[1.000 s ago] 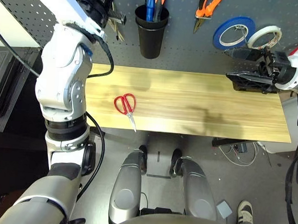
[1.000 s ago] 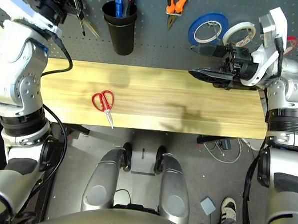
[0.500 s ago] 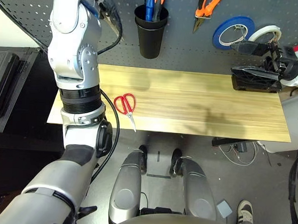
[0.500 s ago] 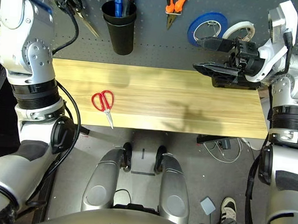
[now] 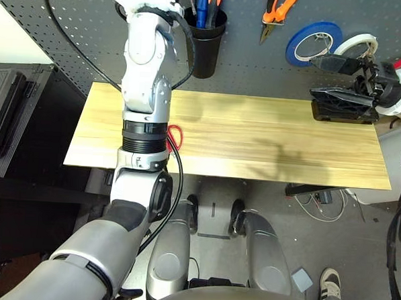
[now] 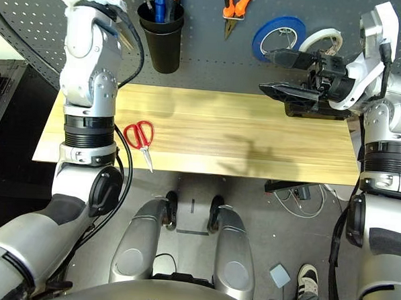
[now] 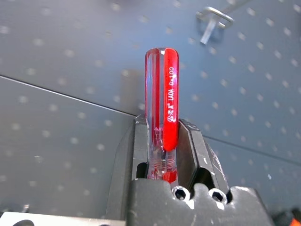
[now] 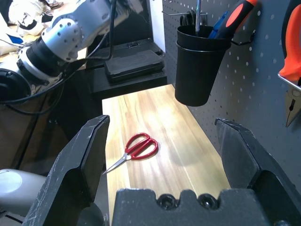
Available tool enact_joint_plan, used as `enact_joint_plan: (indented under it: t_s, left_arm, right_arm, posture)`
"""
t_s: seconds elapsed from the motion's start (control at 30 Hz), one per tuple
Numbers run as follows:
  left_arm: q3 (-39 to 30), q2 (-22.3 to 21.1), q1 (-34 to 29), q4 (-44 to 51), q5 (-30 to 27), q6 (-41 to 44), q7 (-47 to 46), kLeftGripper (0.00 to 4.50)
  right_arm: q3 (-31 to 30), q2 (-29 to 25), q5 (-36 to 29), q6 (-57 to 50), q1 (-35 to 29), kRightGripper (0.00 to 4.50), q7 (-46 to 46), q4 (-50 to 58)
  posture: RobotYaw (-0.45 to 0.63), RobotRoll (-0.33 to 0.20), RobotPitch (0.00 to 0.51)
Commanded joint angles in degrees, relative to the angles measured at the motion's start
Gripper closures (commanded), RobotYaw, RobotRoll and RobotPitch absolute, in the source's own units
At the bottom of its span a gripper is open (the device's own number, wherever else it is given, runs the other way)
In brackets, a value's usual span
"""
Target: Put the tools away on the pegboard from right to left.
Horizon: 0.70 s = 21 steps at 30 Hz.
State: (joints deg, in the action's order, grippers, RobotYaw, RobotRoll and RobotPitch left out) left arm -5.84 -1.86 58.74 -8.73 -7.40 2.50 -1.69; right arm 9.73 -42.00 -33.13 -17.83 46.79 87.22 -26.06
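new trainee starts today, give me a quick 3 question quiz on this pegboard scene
1. True or false: the red-handled scissors hang on the pegboard.
2. What does the left gripper hold? A pliers, B red-handled screwdriver, C tape
3. Are the right gripper jaws open or shut?

Key: 1 false, they lie on the wooden table. 2 B. 3 open, with nothing between them.

A workshop: tool-hung pegboard [image 5: 245, 65] above a wooden workbench [image 5: 268, 137].
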Motion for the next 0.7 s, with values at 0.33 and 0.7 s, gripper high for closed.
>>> enact_joint_plan:
  t_s: [0.33, 0.7]
  left_arm:
    - [4.4, -8.0, -6.4, 10.9, 1.5, 8.3, 9.0, 0.01]
    - [-6.5, -21.8, -11.5, 39.6, -11.8, 31.5, 13.4, 0.01]
  right_arm:
    - [0.8, 0.8, -0.7, 0.3, 0.2, 0.0, -0.2, 0.4]
    - [-0.2, 2.3, 0.0, 0.9, 1.1, 0.0, 1.6, -1.6]
  posture:
    - [0.02, 0.0, 0.274]
    - [0.1, 0.0, 0.278]
